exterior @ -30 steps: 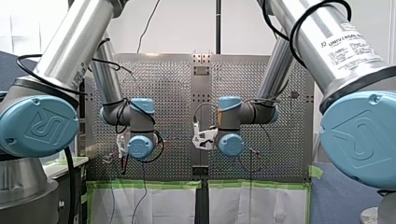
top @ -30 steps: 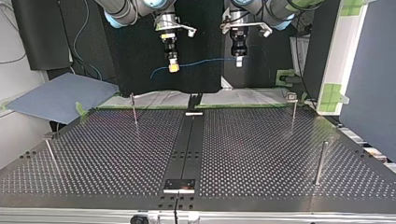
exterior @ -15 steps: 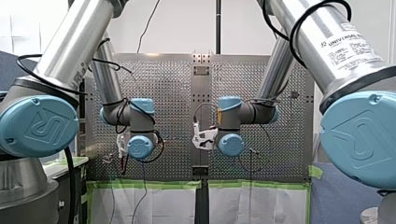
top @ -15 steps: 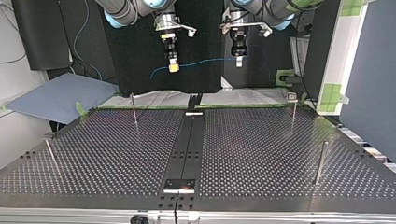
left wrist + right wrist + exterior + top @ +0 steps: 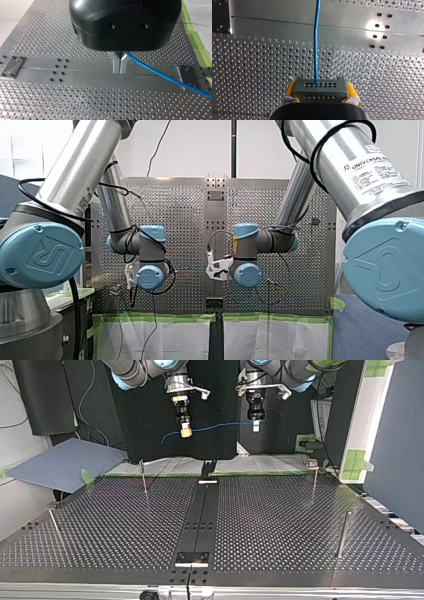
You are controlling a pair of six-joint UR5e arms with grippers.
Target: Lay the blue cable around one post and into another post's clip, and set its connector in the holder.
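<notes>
Right gripper: yellow pads pinching grey connector by its sides; blue cable leaves connector face, runs ahead over table. Left gripper: metal fingers pressed together on cable. Top view: cable span hangs between both grippers, well apart from posts

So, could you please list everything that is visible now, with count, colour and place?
table: one, silver, perforated, dark strip down its middle.
posts: four, metal, upright, two on each half of the table.
cable: one, blue, stretched in the air above the table.
connector: one, dark grey, at the cable's end, clamped between yellow pads.
sheet: one, grey-blue, beside the table at the top view's left.
tape: green, along the table's edge under the arms.
left gripper: one, black, metal fingers shut on the cable.
right gripper: one, yellow pads, shut on the connector.
</notes>
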